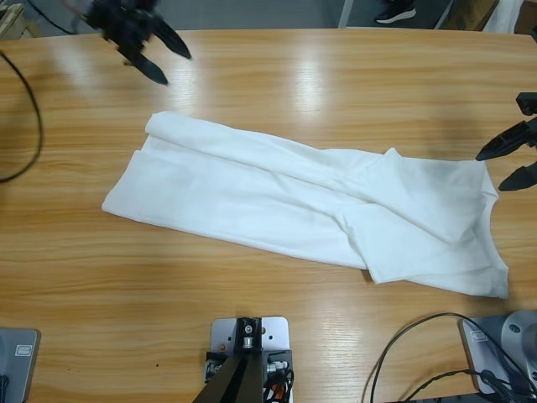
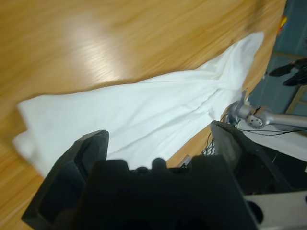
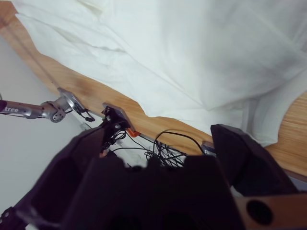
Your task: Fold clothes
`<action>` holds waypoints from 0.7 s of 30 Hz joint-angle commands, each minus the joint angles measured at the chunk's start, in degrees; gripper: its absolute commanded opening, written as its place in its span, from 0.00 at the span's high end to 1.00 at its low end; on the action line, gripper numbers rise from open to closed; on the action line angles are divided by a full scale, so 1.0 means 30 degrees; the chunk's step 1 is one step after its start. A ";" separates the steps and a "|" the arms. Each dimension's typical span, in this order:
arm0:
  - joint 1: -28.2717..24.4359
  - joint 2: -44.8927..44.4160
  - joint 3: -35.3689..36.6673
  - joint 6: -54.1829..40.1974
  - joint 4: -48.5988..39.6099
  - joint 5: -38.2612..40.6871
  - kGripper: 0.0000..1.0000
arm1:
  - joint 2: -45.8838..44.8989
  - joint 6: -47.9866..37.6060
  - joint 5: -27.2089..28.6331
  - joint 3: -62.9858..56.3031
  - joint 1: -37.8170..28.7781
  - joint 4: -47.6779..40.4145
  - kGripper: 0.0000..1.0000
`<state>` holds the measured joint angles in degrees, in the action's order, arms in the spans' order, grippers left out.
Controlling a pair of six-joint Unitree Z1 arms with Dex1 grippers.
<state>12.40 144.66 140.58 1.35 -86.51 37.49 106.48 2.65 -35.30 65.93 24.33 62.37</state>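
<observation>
While it hangs above the far corner of the table (image 1: 252, 75), the left tool (image 1: 149, 49) has its two black jaws spread wide with nothing between them, and it touches neither wood nor cloth. In the left wrist view, this tool (image 2: 158, 143) looks down along the T-shirt (image 2: 144, 115), which stretches away across the boards toward the other arm.

The right tool (image 1: 510, 159) sits at the opposite side edge of the table, its jaws also parted and empty, their tips just beside the shirt's nearest corner; they do not touch the cloth. In the right wrist view, that tool (image 3: 158, 143) sees the white fabric filling the upper part of the view, with the table edge and loose black cables (image 3: 158, 143) under it.

The T-shirt (image 1: 319, 210) lies flat on the middle of the table, folded lengthwise into a long band that runs diagonally, narrower near the left tool and wider near the right one, with soft creases along its length.
</observation>
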 commanded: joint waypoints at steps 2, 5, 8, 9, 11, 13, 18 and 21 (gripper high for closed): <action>0.0596 0.2441 0.0284 0.0126 -0.2863 -0.0732 0.33 | 0.0160 0.0434 -0.0579 -0.0210 -0.2455 -0.0447 0.15; 0.0356 0.2178 0.0243 0.0020 -0.2863 -0.0855 0.34 | 0.0395 -0.0445 -0.1206 -0.0035 -0.5437 -0.1765 0.15; 0.0028 0.1937 0.0091 -0.0202 -0.2863 -0.0896 0.34 | 0.0787 -0.1951 -0.1622 0.0856 -0.7787 -0.3013 0.15; -0.0043 0.1885 -0.0003 -0.0255 -0.2869 -0.0896 0.34 | 0.1116 -0.2308 -0.1709 0.1377 -0.8367 -0.3212 0.15; -0.0078 0.1808 -0.0179 -0.0361 -0.2863 -0.0896 0.34 | 0.1895 -0.2847 -0.1786 0.2485 -0.9275 -0.3388 0.15; -0.0089 0.1644 -0.0308 -0.0390 -0.2869 -0.0896 0.34 | 0.2838 -0.3252 -0.1821 0.3680 -1.0013 -0.3476 0.15; -0.0060 0.1158 -0.0343 -0.0413 -0.2863 -0.0885 0.34 | 0.5270 -0.3463 -0.2137 0.6077 -1.1074 -0.3535 0.15; -0.0060 0.1099 -0.0337 -0.0408 -0.2863 -0.0891 0.34 | 0.6401 -0.3492 -0.2208 0.6405 -1.1437 -0.3980 0.15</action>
<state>12.70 147.97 140.85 0.52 -86.51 35.69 115.71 -6.94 -40.64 81.87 -7.21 52.26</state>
